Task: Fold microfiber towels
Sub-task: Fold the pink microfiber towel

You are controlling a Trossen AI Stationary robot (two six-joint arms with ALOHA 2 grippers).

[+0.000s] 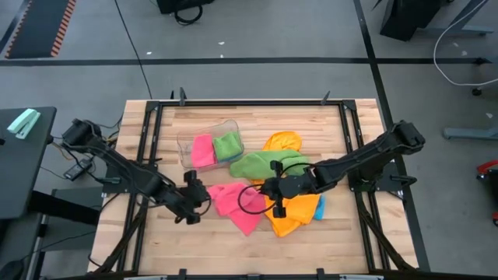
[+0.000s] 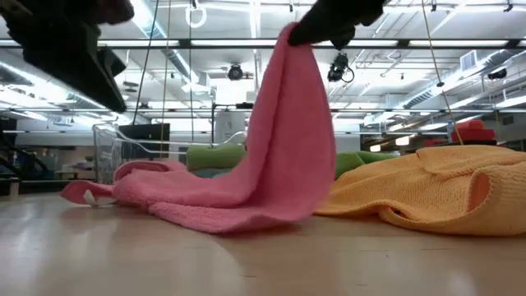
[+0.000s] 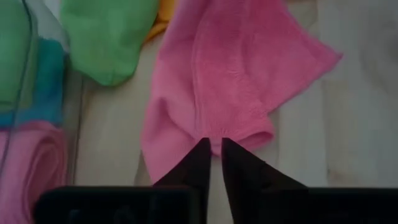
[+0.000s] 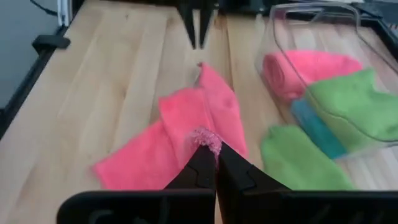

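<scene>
Holding up one edge of the pink towel [image 1: 237, 204], the right gripper [image 1: 265, 189] sits near the middle of the bench [image 1: 156, 241]. Its two fingers are pinched tight on the cloth, and a bit of pink fluff [image 4: 205, 140] pokes out between them in the right wrist view. In the low view the pink towel [image 2: 271, 156] hangs down from that gripper like a little tent, and its low end lies flat on the wood.

The left gripper [image 1: 201, 196] is at nine o'clock from the pink towel, right at its edge. Its fingers [image 3: 199, 165] are almost together, with only a thin gap, and the pink edge [image 3: 236, 93] sits just past the tips. They do not pinch the cloth.

At three o'clock from the pink towel lies an orange towel [image 1: 292, 218], bunched up under the right arm. A green towel [image 1: 261, 163] lies at twelve o'clock from the right gripper, and a second orange one [image 1: 282, 141] is past it, near the back of the bench. A tiny bit of blue cloth [image 1: 320, 207] peeks out beside the orange towel.

A clear tub [image 1: 204, 134] stands at eleven o'clock from the pink towel. Inside it are a rolled pink towel [image 1: 203, 151] and a green one [image 1: 228, 145], side by side.
</scene>
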